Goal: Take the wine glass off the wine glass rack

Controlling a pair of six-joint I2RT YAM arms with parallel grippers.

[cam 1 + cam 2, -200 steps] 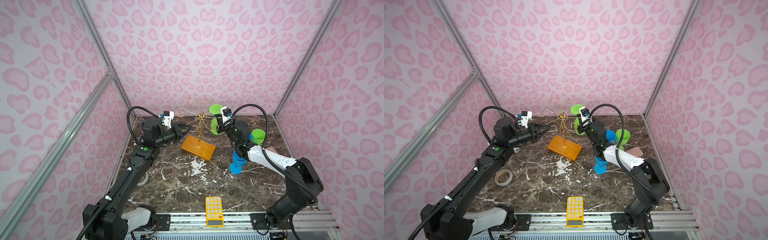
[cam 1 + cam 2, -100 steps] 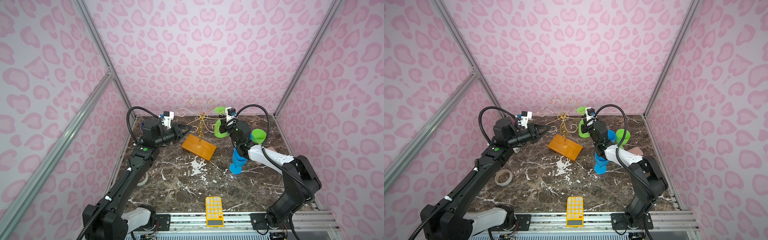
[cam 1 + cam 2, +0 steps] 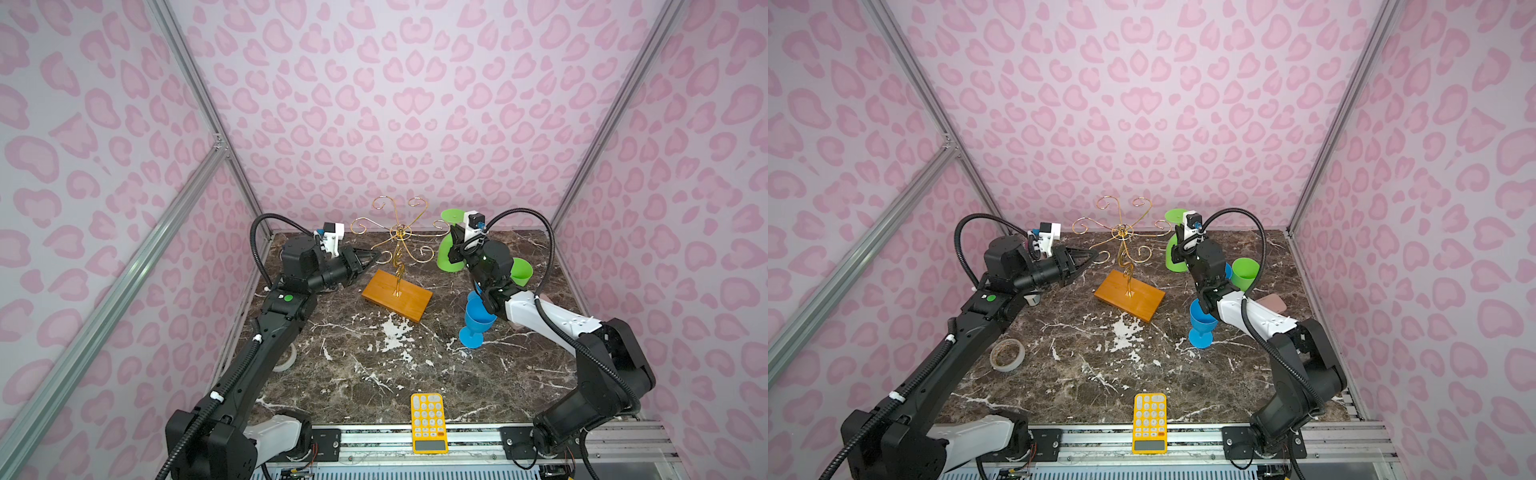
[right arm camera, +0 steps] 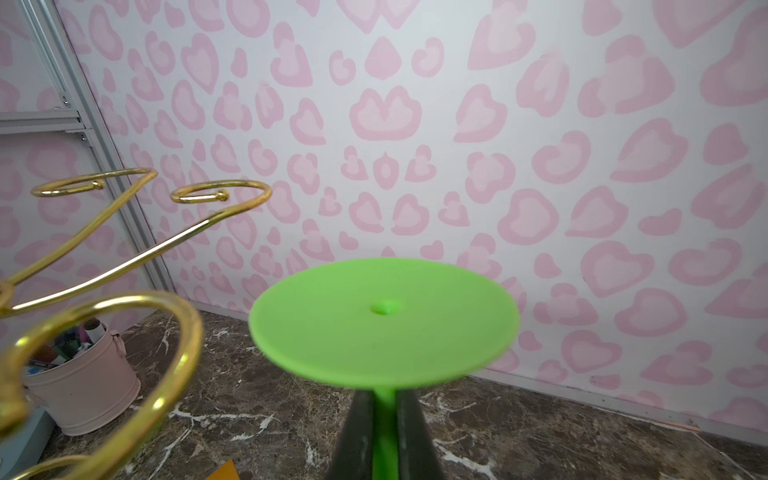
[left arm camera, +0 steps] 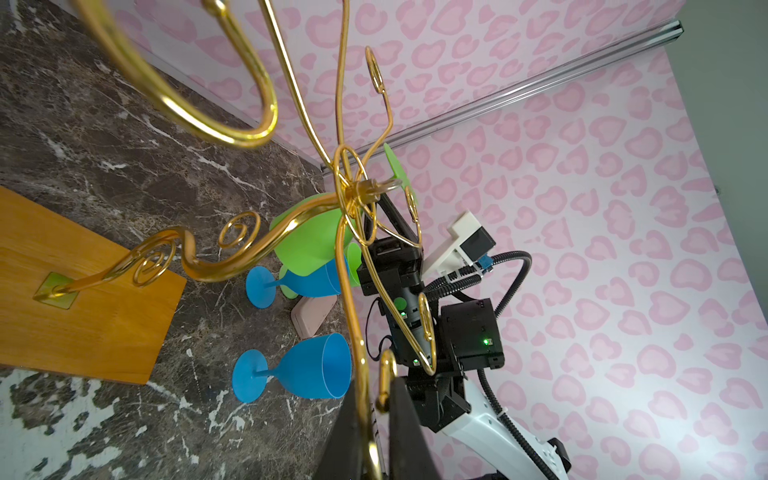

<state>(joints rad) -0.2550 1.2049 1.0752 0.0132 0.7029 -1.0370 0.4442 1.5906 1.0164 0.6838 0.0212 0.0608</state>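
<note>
The wine glass rack (image 3: 397, 295), gold wire scrolls on an orange-brown wooden base, stands at the back middle in both top views (image 3: 1129, 296). My left gripper (image 3: 376, 254) (image 5: 376, 386) is shut on one scroll arm of it; the wire runs between the fingers. My right gripper (image 3: 454, 235) (image 4: 384, 399) is shut on the stem of a green wine glass (image 3: 449, 255) (image 4: 384, 320). That glass hangs upside down, foot up, just right of the rack's nearest scroll (image 4: 183, 332) and clear of it.
A blue wine glass (image 3: 478, 320) stands upright under my right arm. A green one (image 3: 519, 270) and a pink block (image 3: 1273, 302) sit behind it. A yellow calculator (image 3: 428, 422) lies at the front edge, a tape roll (image 3: 1007, 354) at the left.
My right gripper has carried the green wine glass to the right, out of the rack's scroll arm. The left gripper has stayed on the rack.
</note>
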